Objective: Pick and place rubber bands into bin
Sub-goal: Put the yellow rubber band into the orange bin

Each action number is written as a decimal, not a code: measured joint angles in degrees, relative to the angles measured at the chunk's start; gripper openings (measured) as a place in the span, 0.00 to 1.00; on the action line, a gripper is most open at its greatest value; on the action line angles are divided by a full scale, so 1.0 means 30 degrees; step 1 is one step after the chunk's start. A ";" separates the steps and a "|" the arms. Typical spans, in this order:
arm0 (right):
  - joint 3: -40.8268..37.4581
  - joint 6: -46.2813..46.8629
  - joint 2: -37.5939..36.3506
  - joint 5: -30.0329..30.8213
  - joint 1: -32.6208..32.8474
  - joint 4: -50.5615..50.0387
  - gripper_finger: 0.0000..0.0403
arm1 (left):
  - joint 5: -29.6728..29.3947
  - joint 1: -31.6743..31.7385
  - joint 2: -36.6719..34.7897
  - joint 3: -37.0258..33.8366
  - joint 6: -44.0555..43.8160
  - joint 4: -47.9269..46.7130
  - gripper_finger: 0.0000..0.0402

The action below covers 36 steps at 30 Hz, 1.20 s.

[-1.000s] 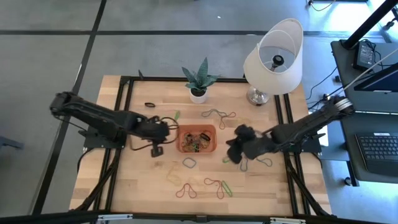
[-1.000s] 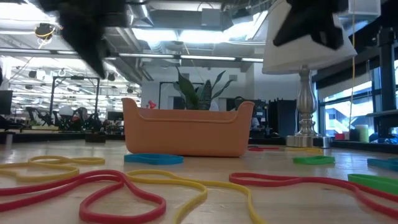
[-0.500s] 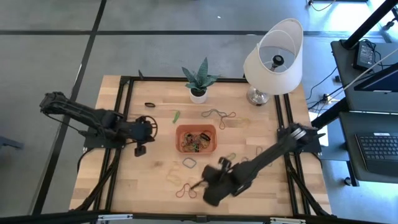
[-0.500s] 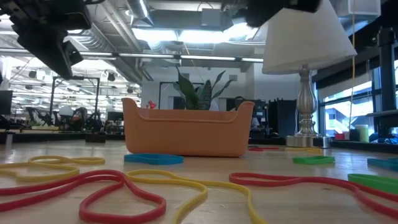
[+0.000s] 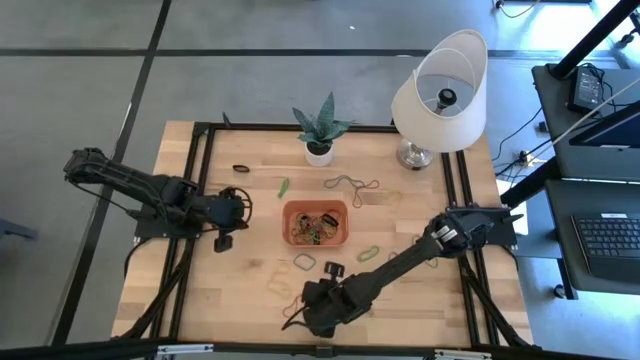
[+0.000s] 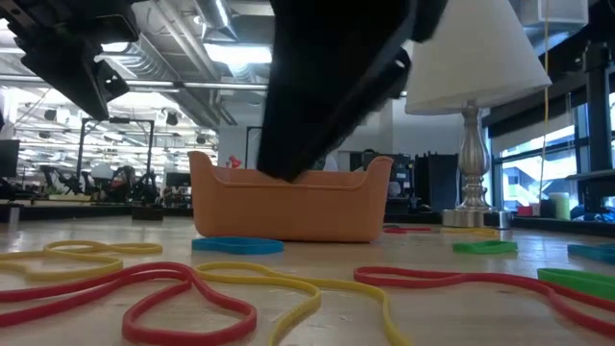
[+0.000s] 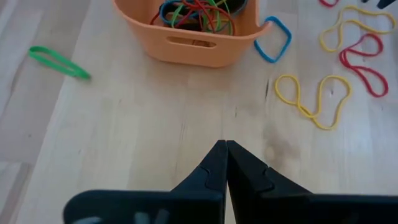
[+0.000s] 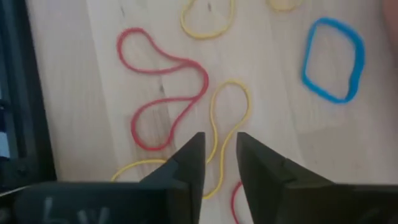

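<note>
Right gripper [image 5: 318, 308] is down low over the front of the bench [image 5: 240, 285], stretched well forward of the bin [image 5: 316, 222]. Its jaws stand slightly apart with nothing between them, and through that narrow gap the wrist view shows a yellow band [image 8: 227, 121] lying flat on the wood. Just beside it sits a twisted red band [image 8: 163, 93], and off to one side a blue band [image 8: 333, 59], apart from the others. In the low view the right arm fills the middle as a big dark shape in front of the bin.

Left gripper [image 5: 224, 240] waits on the left side of the bench, near the bin but clear of it. Its jaws are closed tight, tips touching, empty.

The bin sits mid-bench, in front of the plant [image 5: 319, 128], with a tangle of bands [image 7: 202, 12] already inside: green, red, blue, yellow. More bands lie loose on the bench: a green one [image 7: 59, 62] apart behind the bin, a blue loop [image 7: 273, 40] just short of the bin's wall, yellow [image 7: 314, 99] and red [image 7: 360, 56] ones in front. The lamp [image 5: 440, 90] stands at the back right.
</note>
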 joint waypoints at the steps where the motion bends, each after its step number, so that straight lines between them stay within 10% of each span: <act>1: -0.0063 0.0241 0.0000 -0.0175 -0.0056 -0.0007 0.26 | 0.0007 0.0000 0.0008 0.0000 0.0006 0.0004 0.01; 18: -0.0297 0.1690 0.1465 -0.0501 -0.0101 -0.0020 0.51 | 0.0080 0.0000 0.0007 0.0000 -0.0198 -0.0042 0.01; 36: -0.0276 0.2162 0.1662 -0.0982 -0.0102 -0.0145 0.01 | 0.0007 0.0000 0.0007 0.0000 -0.0191 -0.0031 0.01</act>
